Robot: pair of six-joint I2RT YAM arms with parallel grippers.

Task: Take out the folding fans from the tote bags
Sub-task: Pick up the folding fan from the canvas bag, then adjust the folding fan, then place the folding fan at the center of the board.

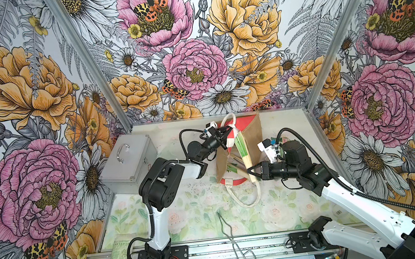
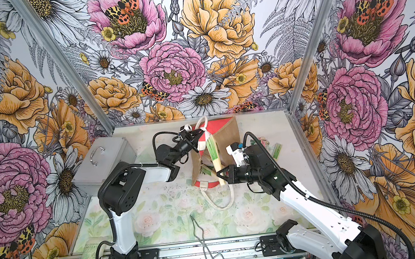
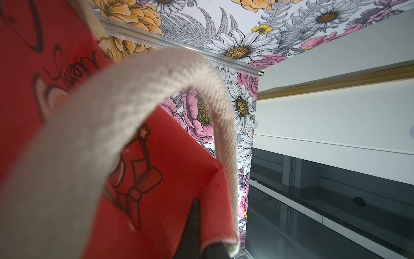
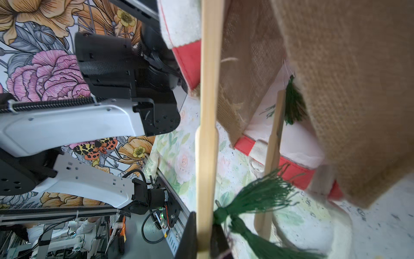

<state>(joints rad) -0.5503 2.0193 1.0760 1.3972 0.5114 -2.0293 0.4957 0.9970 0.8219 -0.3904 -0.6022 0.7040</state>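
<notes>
You have the most room at the front of the worktop point(image 1: 184, 216), between the two arms. Only the tongs point(image 1: 232, 237) lie there, in the middle. The bag's rope handle point(image 1: 248, 205) loops flat just behind them. The tote bag point(image 1: 251, 136) is tipped over at the middle back. A fan point(image 1: 247, 161) sticks out of its mouth with the right jaws shut on its end, so that way in is crowded. The left jaws pinch the bag's far edge. The left arm point(image 1: 162, 182) and the metal case point(image 1: 130, 159) block the left side. The right arm point(image 1: 339, 192) fills the right side, with a loose fan point(image 2: 277, 151) behind it.
</notes>
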